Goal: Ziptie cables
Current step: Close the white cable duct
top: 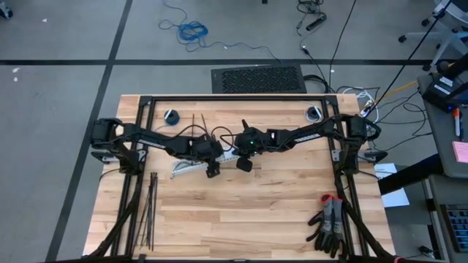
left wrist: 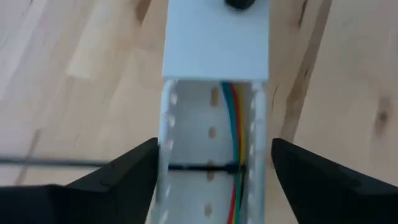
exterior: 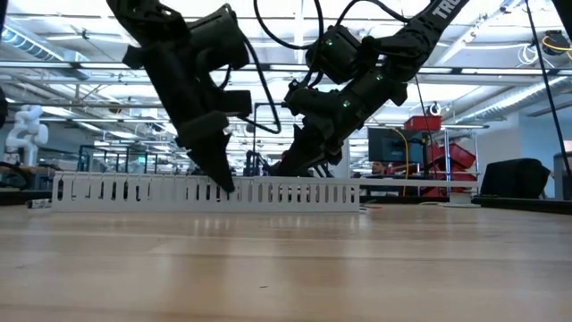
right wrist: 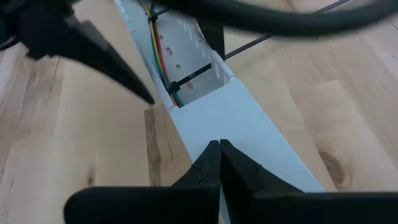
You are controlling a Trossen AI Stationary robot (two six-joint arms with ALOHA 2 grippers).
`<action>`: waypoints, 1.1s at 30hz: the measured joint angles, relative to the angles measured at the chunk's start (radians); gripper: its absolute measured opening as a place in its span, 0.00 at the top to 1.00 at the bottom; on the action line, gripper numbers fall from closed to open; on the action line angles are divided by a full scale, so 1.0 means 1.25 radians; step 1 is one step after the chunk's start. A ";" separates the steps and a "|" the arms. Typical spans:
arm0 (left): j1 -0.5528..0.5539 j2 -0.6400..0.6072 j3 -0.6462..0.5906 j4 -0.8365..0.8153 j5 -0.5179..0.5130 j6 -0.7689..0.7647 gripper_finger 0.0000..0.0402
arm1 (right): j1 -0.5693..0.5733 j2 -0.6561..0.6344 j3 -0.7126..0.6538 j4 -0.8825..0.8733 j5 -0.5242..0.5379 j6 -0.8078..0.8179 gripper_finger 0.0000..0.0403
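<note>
The thin, limp coloured cables lie inside the white slotted plastic channel, crossed by a stiff black ziptie; left gripper straddles it wide open, right gripper pressed shut; best gripped by the ziptie's tail

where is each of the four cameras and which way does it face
High view: overhead, facing down on the table; both arms show.
Low view: at tabletop height, facing level at the white channel; both arms reach down.
Left wrist view: over the channel's wires; open left gripper.
Right wrist view: along the channel; shut right gripper.
Both wrist views share the black ziptie across the wires.
</note>
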 joint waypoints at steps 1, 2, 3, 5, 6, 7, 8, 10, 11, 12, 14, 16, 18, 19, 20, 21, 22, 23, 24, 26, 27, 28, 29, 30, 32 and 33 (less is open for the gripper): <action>0.002 0.009 0.000 0.015 0.007 0.000 0.24 | 0.000 0.000 0.000 0.000 0.000 0.000 1.00; 0.004 0.016 0.000 0.024 0.015 0.000 0.22 | 0.000 0.000 0.000 0.000 0.001 -0.001 1.00; 0.006 0.026 0.001 0.025 0.020 -0.001 0.21 | 0.000 0.000 0.000 0.000 0.001 0.000 1.00; 0.009 0.047 0.001 0.011 0.018 -0.011 0.20 | 0.000 0.000 0.000 0.000 0.000 -0.001 1.00; 0.009 0.052 0.000 0.011 0.010 -0.020 0.20 | 0.000 0.000 0.000 0.000 0.000 -0.001 1.00; 0.011 0.054 0.000 0.015 0.011 -0.026 0.20 | 0.000 0.000 0.000 0.000 0.001 -0.001 1.00; 0.011 0.054 0.001 0.020 0.009 -0.032 0.21 | 0.000 0.000 0.000 0.000 0.002 -0.002 1.00; 0.011 0.056 0.001 0.020 -0.007 -0.042 0.25 | 0.000 0.000 0.000 0.000 0.000 -0.001 1.00; 0.009 0.056 0.001 0.020 -0.013 -0.042 0.27 | 0.000 0.000 0.000 0.001 0.000 -0.001 1.00; 0.007 0.056 0.001 0.020 -0.019 -0.042 0.29 | 0.001 0.000 0.000 0.001 0.000 -0.001 1.00; 0.004 0.056 0.001 0.020 -0.021 -0.041 0.33 | 0.001 0.000 0.000 0.003 0.000 0.001 1.00; 0.001 0.056 0.001 0.019 -0.023 -0.037 0.37 | 0.001 0.000 -0.001 0.018 -0.012 0.003 1.00; -0.002 0.056 0.001 0.016 -0.030 -0.027 0.39 | 0.002 0.001 -0.002 0.044 -0.031 0.013 1.00; -0.002 0.056 0.001 0.016 -0.030 -0.026 0.39 | 0.006 0.005 -0.002 0.063 -0.030 0.013 1.00; -0.002 0.055 0.001 0.013 -0.031 -0.024 0.39 | 0.009 0.012 -0.002 0.082 -0.028 0.011 1.00; -0.002 0.055 0.001 0.012 -0.032 -0.019 0.40 | 0.009 0.016 -0.002 0.098 -0.030 0.011 1.00; -0.002 0.055 0.001 0.012 -0.033 -0.014 0.40 | 0.009 0.024 -0.002 0.116 -0.033 0.015 1.00; -0.002 0.055 0.001 0.013 -0.033 -0.010 0.40 | 0.009 0.038 -0.002 0.136 -0.036 0.021 1.00; -0.001 0.055 0.001 0.013 -0.033 -0.008 0.40 | 0.009 0.048 -0.002 0.155 -0.038 0.025 1.00; -0.001 0.060 0.001 0.018 -0.036 -0.001 0.40 | 0.009 0.068 -0.001 0.181 -0.040 0.031 1.00; -0.001 0.064 0.001 0.022 -0.041 0.006 0.40 | 0.009 0.072 -0.001 0.187 -0.040 0.032 1.00; -0.002 0.065 0.001 0.025 -0.046 0.012 0.40 | 0.009 0.073 -0.001 0.188 -0.039 0.032 1.00; -0.001 0.065 0.001 0.026 -0.047 0.016 0.40 | 0.009 0.074 0.000 0.188 -0.036 0.032 1.00; -0.001 0.069 0.001 0.029 -0.048 0.019 0.40 | 0.010 0.072 0.000 0.188 -0.035 0.032 1.00; 0.000 0.082 0.001 0.038 -0.052 0.023 0.40 | 0.010 0.057 -0.001 0.180 -0.033 0.028 1.00; 0.000 0.083 0.001 0.040 -0.052 0.024 0.40 | 0.010 0.044 -0.001 0.175 -0.032 0.024 1.00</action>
